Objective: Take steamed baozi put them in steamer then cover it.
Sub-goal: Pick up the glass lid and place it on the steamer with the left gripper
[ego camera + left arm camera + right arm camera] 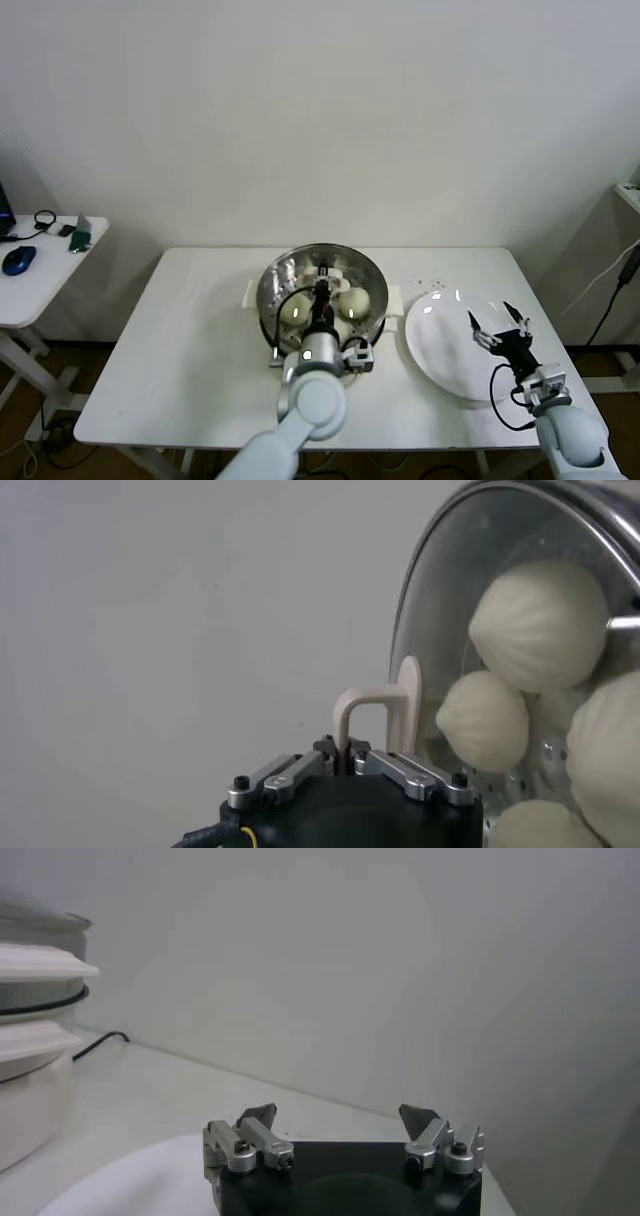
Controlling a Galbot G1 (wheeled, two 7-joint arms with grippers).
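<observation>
The steamer (268, 290) stands mid-table on its white base. Several steamed baozi (352, 300) lie inside it. The cover (440, 610), a clear glass lid with a metal rim, is over the steamer, and the baozi (540, 620) show through the glass. My left gripper (345, 755) is shut on the cover's cream handle (385, 705), directly above the pot's middle (322, 293). Whether the lid rests on the rim I cannot tell. My right gripper (495, 322) hangs open and empty (340, 1118) over the white plate (440, 350).
The white plate (130, 1178) lies just right of the steamer (30, 988) with nothing on it. A small side table (40, 270) at the far left holds a mouse and headphones. A black cable (610, 300) hangs beyond the table's right edge.
</observation>
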